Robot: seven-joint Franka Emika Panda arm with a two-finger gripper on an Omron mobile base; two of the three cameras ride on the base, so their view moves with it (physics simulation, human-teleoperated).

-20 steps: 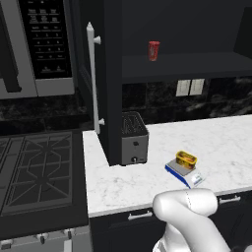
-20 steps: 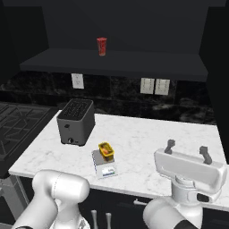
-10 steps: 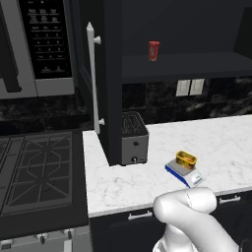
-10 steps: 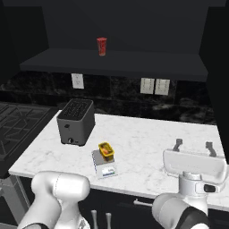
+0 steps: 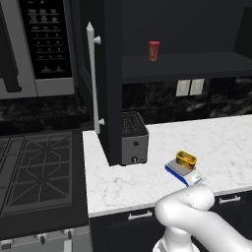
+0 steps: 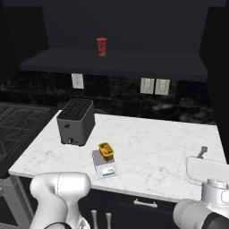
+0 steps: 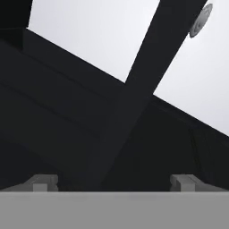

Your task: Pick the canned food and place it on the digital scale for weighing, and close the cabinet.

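The canned food (image 5: 186, 159) sits on the digital scale (image 5: 183, 173), which rests on the white marble surface (image 5: 138, 182) near its front edge, to the right of the dark toaster (image 5: 134, 138). From the right base camera the can (image 6: 106, 150) and scale (image 6: 104, 163) lie in front of the toaster (image 6: 76, 121) – apart from it. The cabinet (image 5: 106, 74) door stands open, edge-on, its pale bar handle (image 5: 92, 76) facing left; a red cup (image 5: 154, 50) stands on the shelf inside. The hand (image 7: 114, 181) is spread wide and holds nothing, its fingertips (image 7: 43, 182) set before dark panels – low at the right of the surface in the right base view
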